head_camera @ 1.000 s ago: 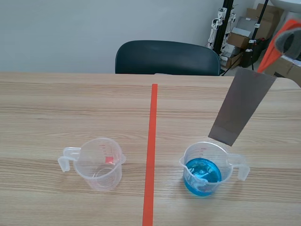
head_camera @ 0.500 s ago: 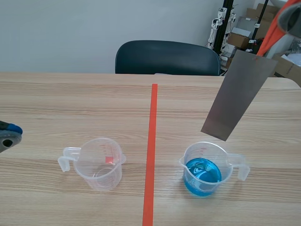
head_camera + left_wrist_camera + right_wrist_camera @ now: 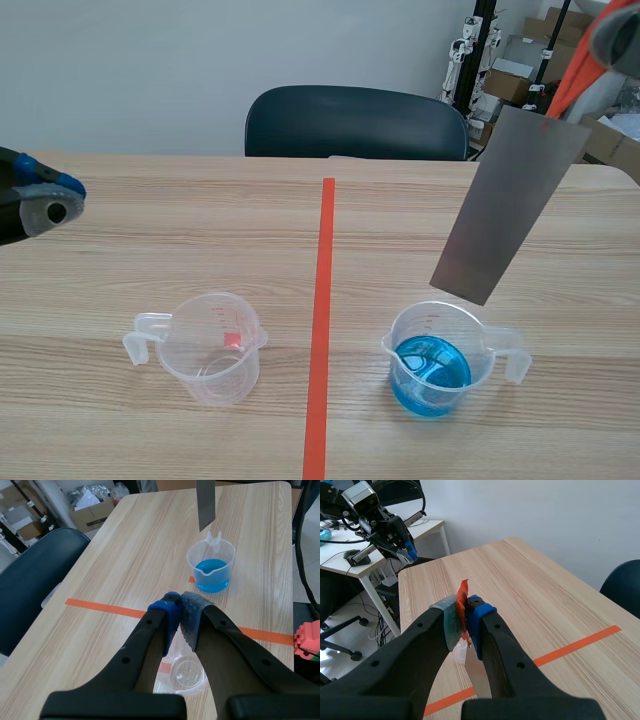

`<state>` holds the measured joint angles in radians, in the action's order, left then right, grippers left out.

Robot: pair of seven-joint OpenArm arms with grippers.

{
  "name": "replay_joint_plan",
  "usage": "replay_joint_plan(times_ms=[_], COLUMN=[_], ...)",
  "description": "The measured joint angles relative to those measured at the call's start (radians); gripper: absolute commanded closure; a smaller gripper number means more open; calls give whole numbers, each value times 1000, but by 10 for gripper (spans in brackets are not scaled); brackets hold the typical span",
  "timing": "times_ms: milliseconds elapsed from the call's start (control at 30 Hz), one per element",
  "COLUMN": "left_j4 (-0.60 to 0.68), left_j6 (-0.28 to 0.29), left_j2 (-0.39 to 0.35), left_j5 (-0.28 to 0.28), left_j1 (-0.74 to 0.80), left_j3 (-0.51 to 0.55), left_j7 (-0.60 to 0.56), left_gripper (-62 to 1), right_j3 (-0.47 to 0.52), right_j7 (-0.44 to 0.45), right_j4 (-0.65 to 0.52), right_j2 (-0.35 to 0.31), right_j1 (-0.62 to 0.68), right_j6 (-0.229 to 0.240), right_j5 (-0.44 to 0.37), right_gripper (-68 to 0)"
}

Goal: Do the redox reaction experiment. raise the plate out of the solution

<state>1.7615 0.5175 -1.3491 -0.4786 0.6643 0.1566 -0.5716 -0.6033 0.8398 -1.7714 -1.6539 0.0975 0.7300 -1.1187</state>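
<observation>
R pincer [image 3: 617,38] mostly cut off at upper-right corner of scene view. Its wrist cam shows it clamped on orange tab [image 3: 463,597] atop plate [image 3: 510,205], w/ the plate largely hidden behind the fingers there. Plate hangs tilted at right, lower edge clear above beaker [image 3: 432,362] w/ blue solution [image 3: 430,375]. L pincer [image 3: 48,198] at left edge, only tip visible, pads together, nothing held. Empty beaker [image 3: 212,347] lower left, partly hidden under L fingers in wrist cam. Chair [image 3: 355,122] behind table [image 3: 150,230].

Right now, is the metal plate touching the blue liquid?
Apart. The scene view shows the plate ending near the rim of the cup, well above the blue liquid.
</observation>
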Motion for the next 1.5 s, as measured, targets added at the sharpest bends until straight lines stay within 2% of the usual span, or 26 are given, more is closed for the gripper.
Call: replay_joint_plan(times_ms=[367, 633, 700, 900, 1033, 1267, 1500], left_j4=[8, 32, 34, 34, 34, 34, 24], left_j6=[1, 3, 3, 4, 21, 23, 22], left_j2=[4, 58, 79, 160, 225, 313, 383], left_j5=[6, 17, 19, 82, 122, 119, 122], left_j1=[1, -42, -94, -254, -377, -562, -687], left_j3=[0, -29, -73, -253, -375, -558, -658], left_j7=[6, 30, 72, 104, 190, 309, 367], left_gripper=[-27, -27, -27, -28, -28, -28, -28], right_j3=[0, 0, 0, 0, 0, 0, 0], right_j7=[0, 0, 0, 0, 0, 0, 0], right_j4=[0, 0, 0, 0, 0, 0, 0], right_j2=[0, 0, 0, 0, 0, 0, 0], right_j1=[0, 0, 0, 0, 0, 0, 0], right_j6=[0, 0, 0, 0, 0, 0, 0], right_j5=[0, 0, 0, 0, 0, 0, 0], right_gripper=[-4, -4, -4, -4, -4, -4, -4])
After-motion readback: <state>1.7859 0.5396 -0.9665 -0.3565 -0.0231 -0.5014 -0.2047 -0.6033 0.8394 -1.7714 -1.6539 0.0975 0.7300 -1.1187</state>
